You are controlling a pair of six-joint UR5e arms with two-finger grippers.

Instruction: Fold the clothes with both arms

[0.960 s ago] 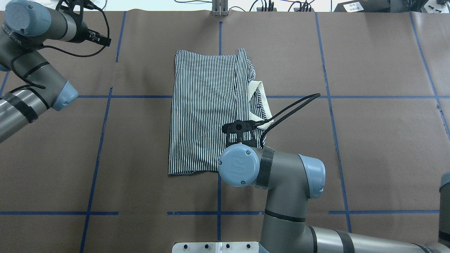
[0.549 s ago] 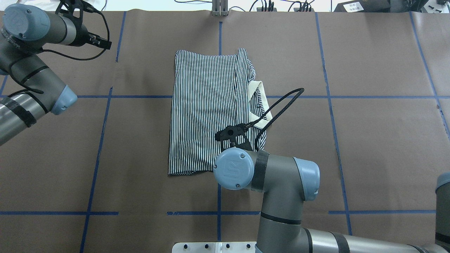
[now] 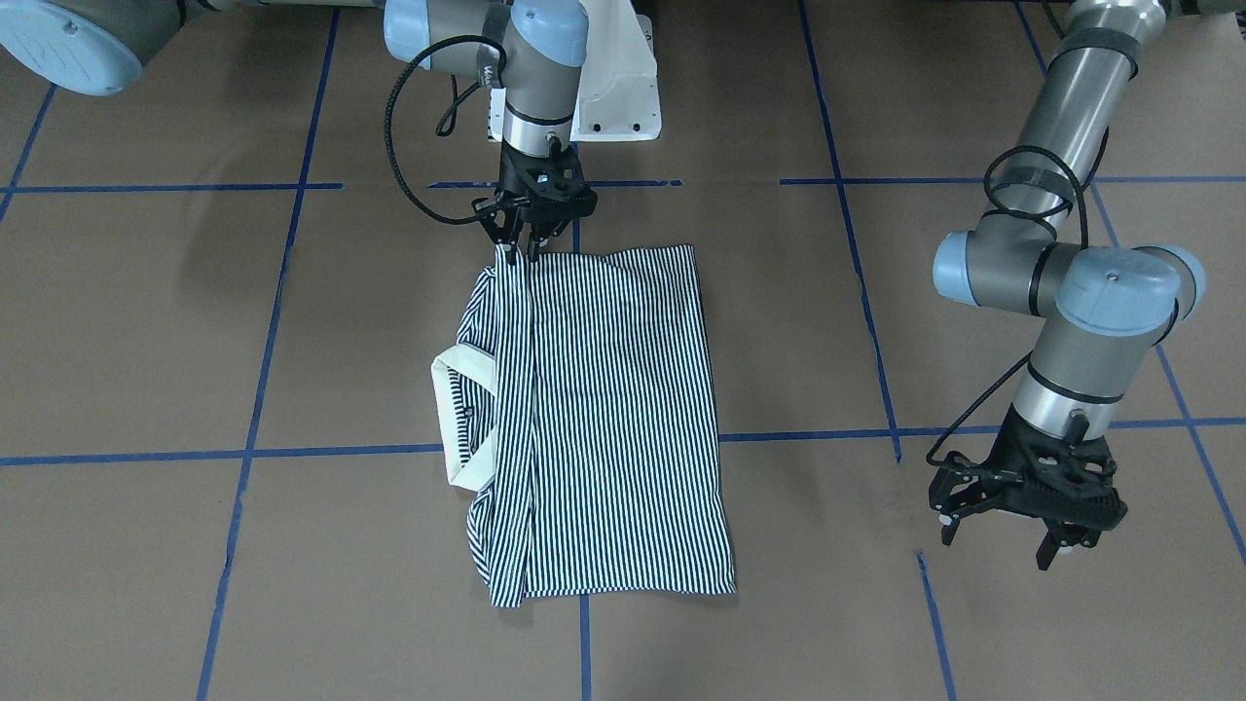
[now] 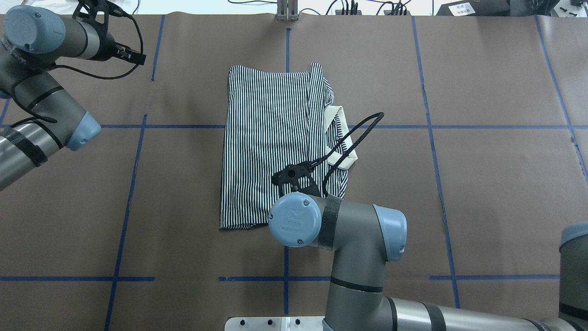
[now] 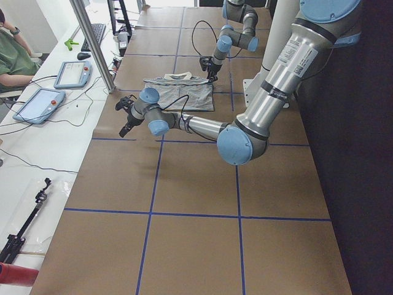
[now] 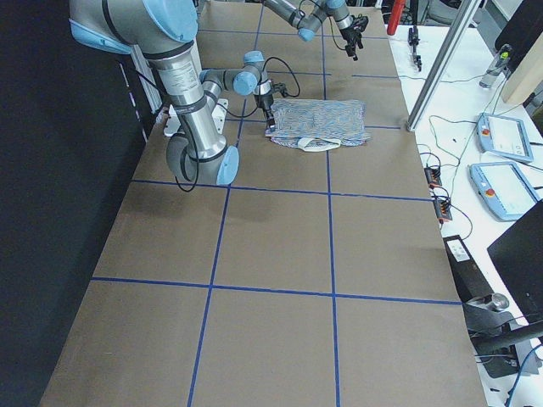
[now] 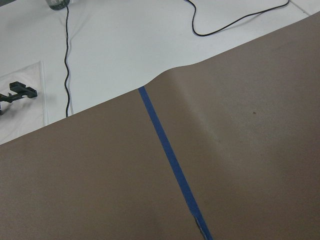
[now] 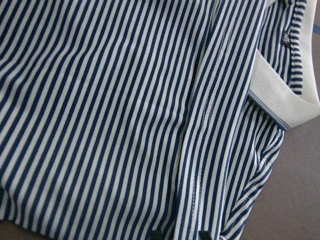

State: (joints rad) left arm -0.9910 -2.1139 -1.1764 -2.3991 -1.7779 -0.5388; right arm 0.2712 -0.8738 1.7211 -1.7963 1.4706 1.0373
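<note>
Striped polo shirt (image 4: 266, 147) lies flat mid-table (image 4: 482, 193), folded into a narrow rectangle, with the cream collar (image 3: 450, 419) poking out on the robot's right side. Right gripper (image 3: 521, 249) is down at the hem nearest the robot, on the folded band next to the collar. Its jaws are drawn in to a small gap, and the fingertips (image 8: 156, 234) just show at the cloth's edge in the wrist view. We cannot tell if cloth is actually pinched; the fabric looks flat, not lifted. Left gripper (image 3: 1001, 547) is spread wide, holds nothing and hangs over bare table well apart from the shirt.

We judge the lengthways fold still under way and the step in hand to be taking hold of the folded band's near end to draw it sideways over the collar. The next move calls for a firm pinch of the top folded band only. The left gripper is likely not needed at the other near corner.

Hidden: the right arm (image 4: 340, 230) covers the near right corner in the overhead view. We can't make out buttons or logo. The side views are too small to show the jaws.
</note>
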